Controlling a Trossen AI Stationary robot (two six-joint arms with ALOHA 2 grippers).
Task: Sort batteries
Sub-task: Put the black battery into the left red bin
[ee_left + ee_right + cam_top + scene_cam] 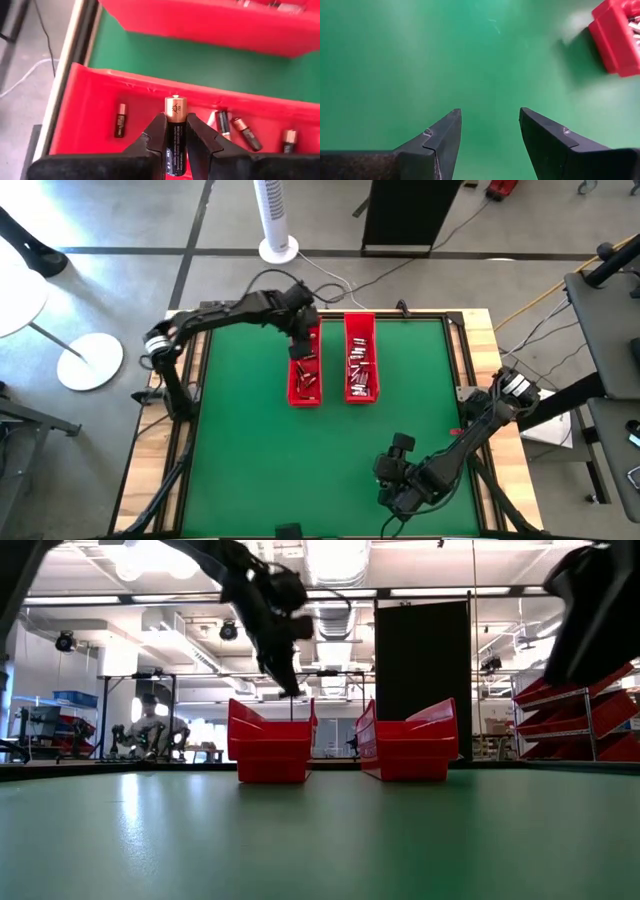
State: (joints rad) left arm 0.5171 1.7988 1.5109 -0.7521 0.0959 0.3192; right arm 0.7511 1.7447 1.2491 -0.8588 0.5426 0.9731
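Observation:
Two long red trays stand side by side on the green table: the left tray (305, 367) holds dark copper-topped batteries (242, 131), the right tray (361, 357) holds silvery ones (360, 370). My left gripper (301, 348) hangs above the far part of the left tray, shut on one black-and-copper battery (175, 132). In the low view it (290, 690) sits just above the tray's rim. My right gripper (490, 125) is open over bare mat near the table's near right corner (400, 480), far from both trays. My left gripper pinches a black battery with a copper top between its two fingers (156, 135). The fingers lie along the battery's black body (175, 145), and the copper end (175, 107) sticks out past the fingertips. The battery is lifted clear above the left tray.
Several dark batteries lie loose on the left tray's floor (120, 120). The right tray's corner shows in the right wrist view (615, 40). Open green mat (270, 460) spreads across the near half of the table. A fan base (278, 248) and cables lie beyond the far edge.

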